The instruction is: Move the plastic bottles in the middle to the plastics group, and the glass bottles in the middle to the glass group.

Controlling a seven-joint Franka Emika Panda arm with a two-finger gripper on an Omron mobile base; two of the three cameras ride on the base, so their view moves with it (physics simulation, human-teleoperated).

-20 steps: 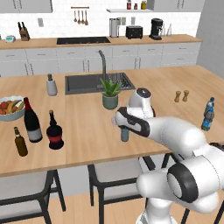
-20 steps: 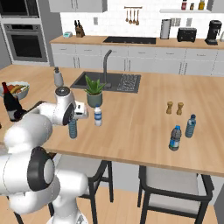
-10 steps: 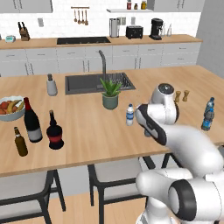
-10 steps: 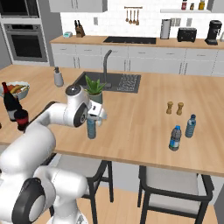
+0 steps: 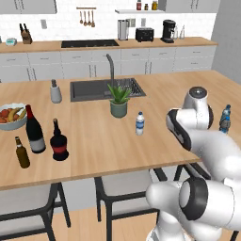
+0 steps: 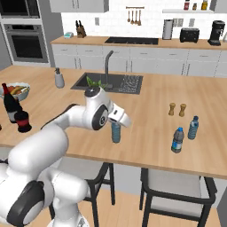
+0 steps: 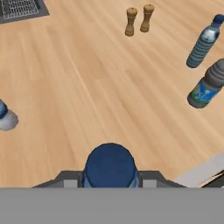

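Note:
My gripper [image 6: 116, 126] is shut on the neck of a small bluish plastic bottle [image 6: 116, 135], which hangs upright over the counter's front middle. Its blue cap [image 7: 109, 165] sits between my fingertips [image 7: 72, 177] in the hand view. A white-labelled plastic bottle [image 5: 140, 123] stands near the plant, also seen at the hand view's left edge [image 7: 5, 117]. To the right stand a blue-labelled bottle [image 6: 178, 140] [image 7: 204, 89] and a bluish bottle [image 6: 193, 127] [image 7: 203, 43]. At far left are the squat dark glass bottle [image 5: 59, 141], the tall wine bottle [image 5: 34, 130] and a brown beer bottle [image 5: 21, 153].
Two wooden shakers [image 6: 177, 109] stand behind the right-hand bottles. A potted plant [image 5: 118, 100], the sink [image 5: 92, 89], a grey dispenser [image 5: 55, 92] and a fruit bowl [image 5: 11, 116] sit further back. Stools stand under the counter's front edge [image 6: 168, 166].
My arm has swung to the right along the counter's front, carrying the bluish bottle from the left-middle toward the bottles at the right. The other bottles have stayed put.

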